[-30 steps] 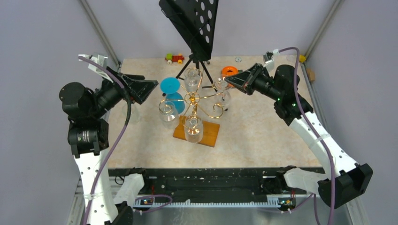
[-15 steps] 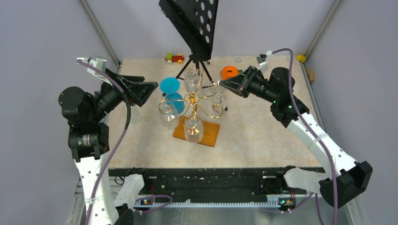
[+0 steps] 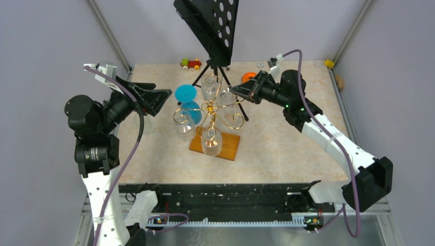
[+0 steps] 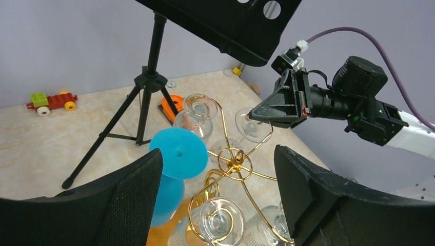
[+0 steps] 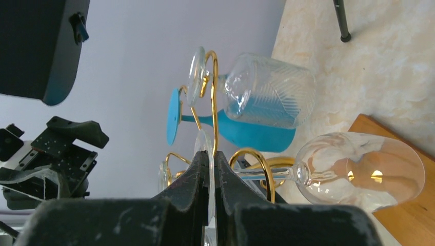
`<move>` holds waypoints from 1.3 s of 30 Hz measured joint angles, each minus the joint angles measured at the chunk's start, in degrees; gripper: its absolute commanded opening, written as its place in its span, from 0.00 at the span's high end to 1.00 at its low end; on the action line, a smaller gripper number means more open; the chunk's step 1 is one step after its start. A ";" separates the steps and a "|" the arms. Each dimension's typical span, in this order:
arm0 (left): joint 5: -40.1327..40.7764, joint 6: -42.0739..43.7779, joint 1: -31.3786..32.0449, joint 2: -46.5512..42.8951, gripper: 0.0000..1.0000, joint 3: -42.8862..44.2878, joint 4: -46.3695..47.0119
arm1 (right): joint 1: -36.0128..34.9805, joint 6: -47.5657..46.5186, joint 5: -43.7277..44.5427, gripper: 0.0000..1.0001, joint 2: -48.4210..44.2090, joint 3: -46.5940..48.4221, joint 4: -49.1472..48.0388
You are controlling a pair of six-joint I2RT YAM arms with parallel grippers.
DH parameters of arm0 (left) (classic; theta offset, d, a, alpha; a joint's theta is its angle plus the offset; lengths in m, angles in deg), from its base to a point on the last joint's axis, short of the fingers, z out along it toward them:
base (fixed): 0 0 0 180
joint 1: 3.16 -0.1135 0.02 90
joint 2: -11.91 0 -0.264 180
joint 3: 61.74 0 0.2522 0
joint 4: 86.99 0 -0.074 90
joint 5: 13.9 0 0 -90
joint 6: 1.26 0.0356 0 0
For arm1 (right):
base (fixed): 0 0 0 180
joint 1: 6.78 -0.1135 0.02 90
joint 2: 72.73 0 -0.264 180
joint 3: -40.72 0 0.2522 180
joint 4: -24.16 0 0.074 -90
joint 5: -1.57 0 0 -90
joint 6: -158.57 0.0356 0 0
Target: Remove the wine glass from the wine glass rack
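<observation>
The gold wire wine glass rack [image 3: 209, 107] stands on its orange-brown wooden base [image 3: 232, 149] mid-table. Several clear glasses and one blue glass [image 3: 186, 94] hang upside down from its arms. My right gripper [image 3: 233, 91] is shut on the thin round foot of a clear wine glass [image 5: 359, 169] at the rack's right side. The foot sits edge-on between the fingers [image 5: 202, 169], and the stem is out of the gold loop [image 5: 259, 164]. This gripper also shows in the left wrist view [image 4: 255, 114]. My left gripper [image 3: 165, 95] is open and empty, left of the blue glass [image 4: 177, 154].
A black perforated music stand [image 3: 210, 23] on a tripod stands just behind the rack, its legs [image 4: 110, 128] reaching near the glasses. A toy car [image 3: 191, 63] and an orange ring [image 3: 248, 76] lie at the table's far edge.
My right gripper has moved left, closer to the rack's central post, with the clear glass's foot in it. The left arm has barely moved.
</observation>
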 measured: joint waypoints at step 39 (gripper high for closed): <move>-2.73 -1.90 25.42 5.90 0.19 -4.24 12.04 | 12.07 3.43 9.70 1.00 -5.90 4.35 2.45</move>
